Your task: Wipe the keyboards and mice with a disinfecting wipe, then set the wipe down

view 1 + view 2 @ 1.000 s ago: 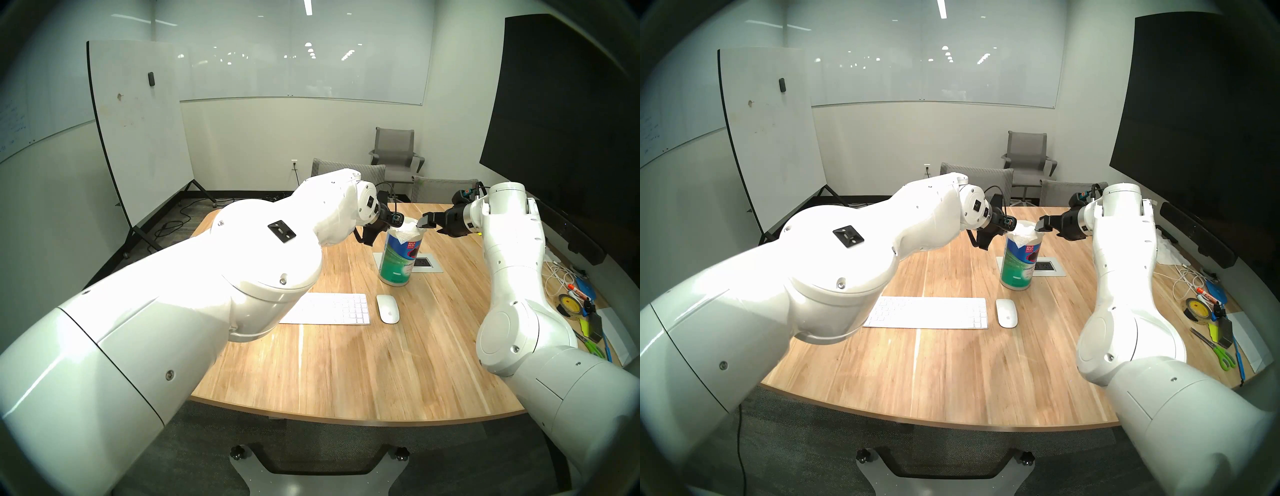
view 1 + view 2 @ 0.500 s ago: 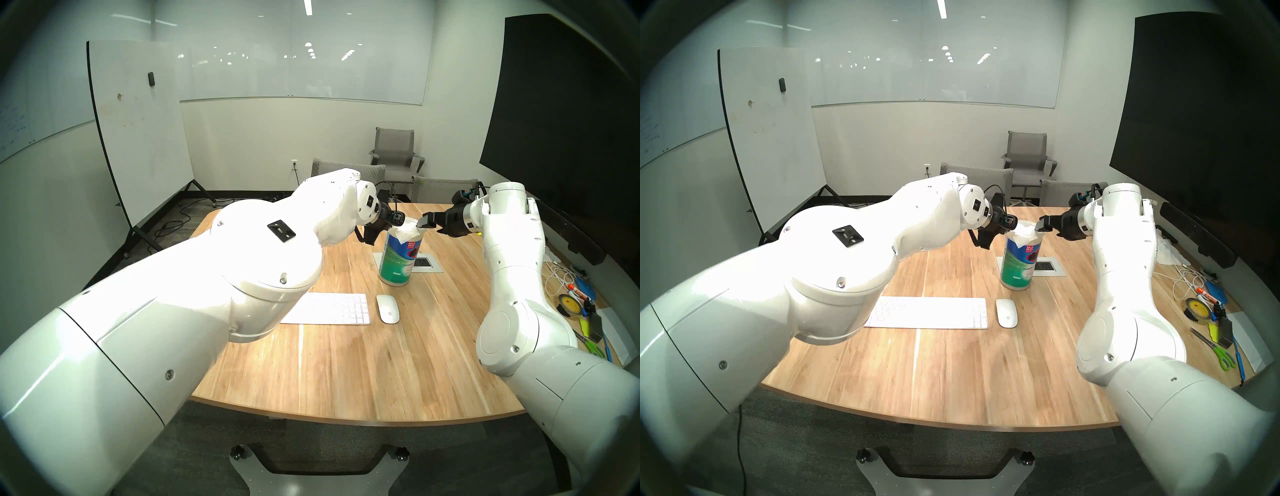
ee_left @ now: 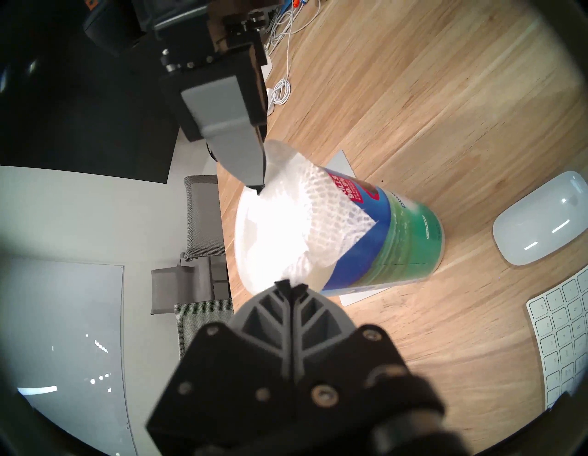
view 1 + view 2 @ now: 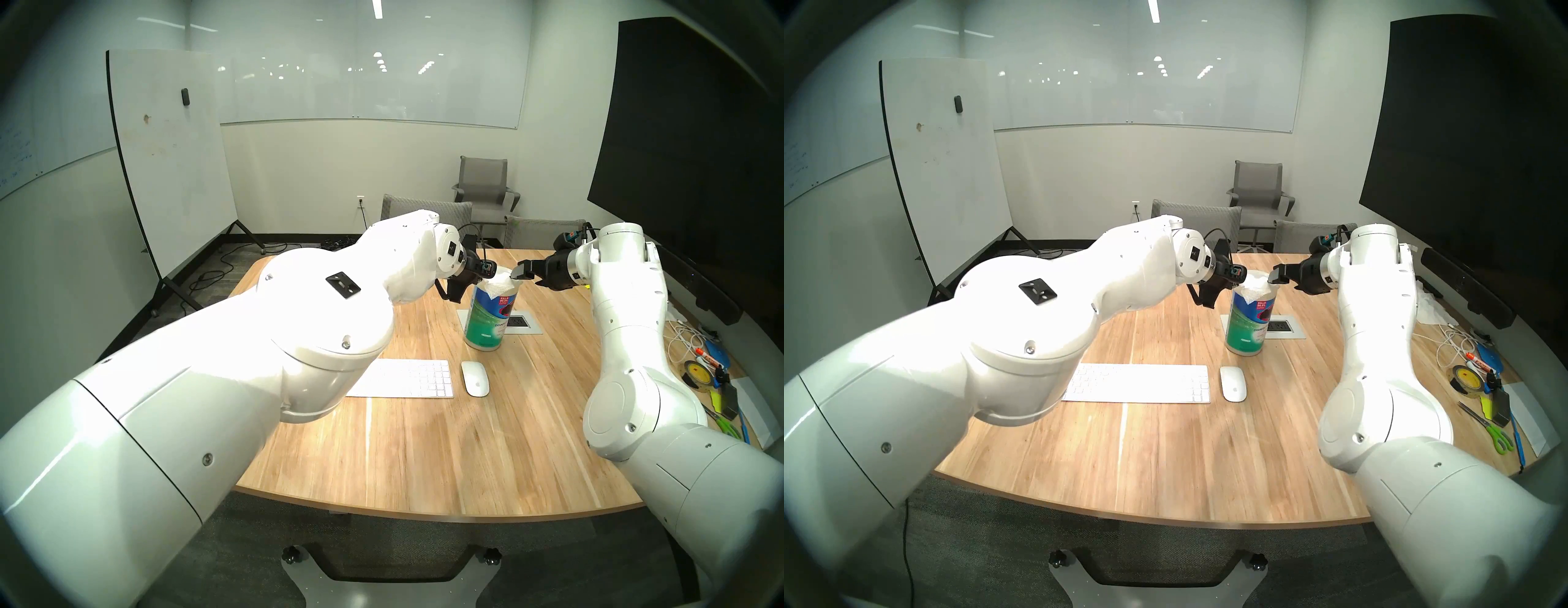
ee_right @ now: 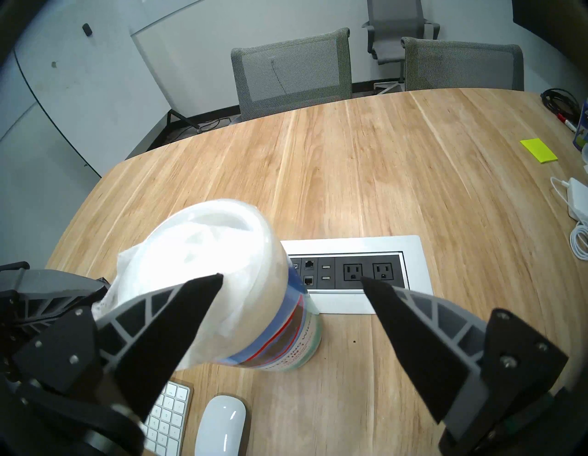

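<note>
A white keyboard (image 4: pixel 407 378) lies on the wooden table, with a white mouse (image 4: pixel 475 378) just to its right. Behind them stands a green-blue canister (image 4: pixel 488 322), and the disinfecting wipe (image 3: pixel 286 216) is draped over its top. My left gripper (image 3: pixel 291 285) is at the canister's left rim, shut on the wipe's edge. The right gripper (image 5: pixel 291 278) is open at the canister's top right. One of its fingers (image 3: pixel 235 153) touches the wipe's far edge and the other stands clear. My left arm hides the keyboard's left end in the head views.
A power-outlet panel (image 5: pixel 350 274) is set into the table right behind the canister. Tape, scissors, markers and cables (image 4: pixel 695 369) clutter the table's right edge. Grey chairs (image 4: pixel 424 208) stand at the far side, and a whiteboard (image 4: pixel 169 161) stands on the left.
My left arm has shifted slightly, its wrist edging right and down at the canister. The right arm, canister and wipe look unchanged.
</note>
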You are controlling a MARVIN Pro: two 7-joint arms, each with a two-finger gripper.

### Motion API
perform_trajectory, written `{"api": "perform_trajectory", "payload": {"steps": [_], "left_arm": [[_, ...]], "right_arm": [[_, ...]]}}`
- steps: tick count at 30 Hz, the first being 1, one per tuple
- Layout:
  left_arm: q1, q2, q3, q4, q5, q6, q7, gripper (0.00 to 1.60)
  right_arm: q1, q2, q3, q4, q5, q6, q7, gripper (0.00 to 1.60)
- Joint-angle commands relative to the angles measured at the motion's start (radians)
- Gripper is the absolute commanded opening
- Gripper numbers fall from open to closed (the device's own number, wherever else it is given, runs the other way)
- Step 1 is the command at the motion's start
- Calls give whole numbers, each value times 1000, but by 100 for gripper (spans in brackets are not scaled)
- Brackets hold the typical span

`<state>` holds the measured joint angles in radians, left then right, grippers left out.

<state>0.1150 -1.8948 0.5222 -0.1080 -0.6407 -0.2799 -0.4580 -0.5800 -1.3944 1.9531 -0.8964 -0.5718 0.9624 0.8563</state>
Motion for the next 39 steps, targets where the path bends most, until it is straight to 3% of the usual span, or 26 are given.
{"api": "perform_trajectory", "payload": {"steps": [1, 20, 39], "left_arm": [[-17, 17, -17, 4, -16, -6, -2, 0], [-39, 45, -81, 6, -69, -17, -39, 0], [-94, 59, -185, 7, -153, -16, -133, 0]], "right_arm": [[19, 3, -4, -12, -1, -3, 1, 160], [23, 4, -9, -13, -5, -3, 1, 160], [26, 7, -18, -14, -9, -3, 2, 160]]}}
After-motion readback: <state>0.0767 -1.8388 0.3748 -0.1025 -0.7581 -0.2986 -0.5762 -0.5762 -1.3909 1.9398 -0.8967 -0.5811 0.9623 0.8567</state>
